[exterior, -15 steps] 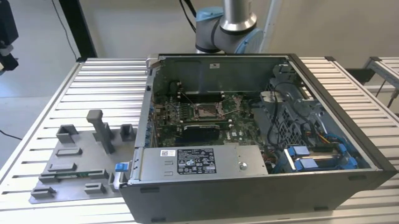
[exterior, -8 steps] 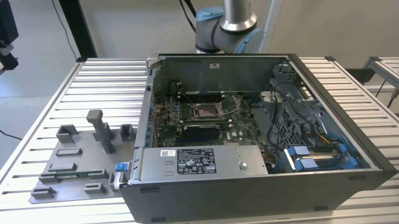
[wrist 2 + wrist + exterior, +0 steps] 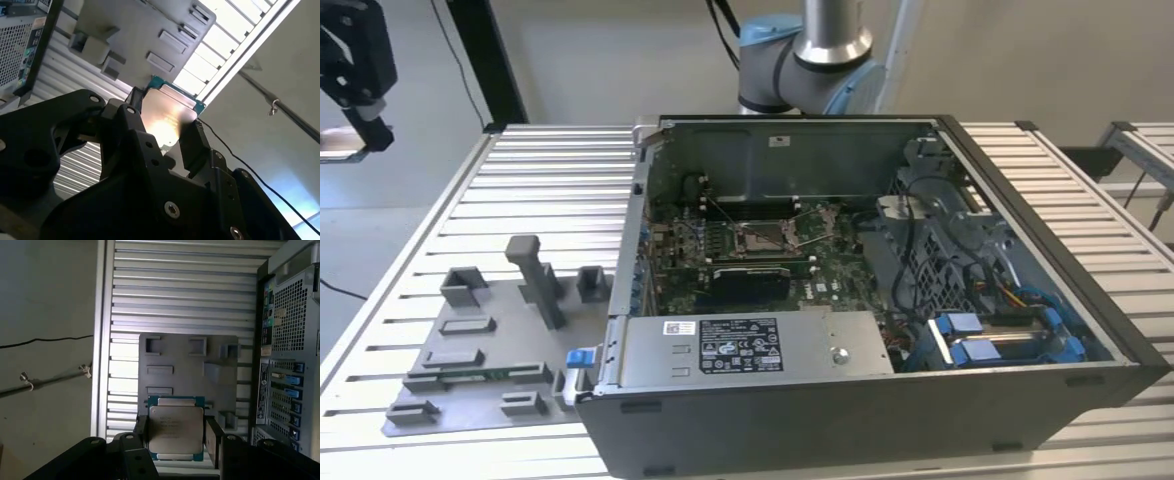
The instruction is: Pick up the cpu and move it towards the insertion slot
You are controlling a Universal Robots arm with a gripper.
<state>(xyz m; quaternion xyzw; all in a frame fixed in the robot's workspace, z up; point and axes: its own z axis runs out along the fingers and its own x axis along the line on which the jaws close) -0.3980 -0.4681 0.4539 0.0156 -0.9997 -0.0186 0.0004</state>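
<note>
Above the slatted table [image 3: 1067,200], beside the open computer case [image 3: 854,400], the gripper [image 3: 176,436] held the cpu [image 3: 176,424] clamped between its jaws, well apart from the insertion slot [image 3: 761,237]; the pick looked done, the carry pending and needing clearance over the case wall.

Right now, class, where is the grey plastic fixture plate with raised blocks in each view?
Exterior view: grey plastic fixture plate on the ribbed metal table, at the exterior view's left of the computer case.
First wrist view: beyond the gripped square silver chip.
Second wrist view: beyond that chip too.
Shared landmark: the table.
</note>
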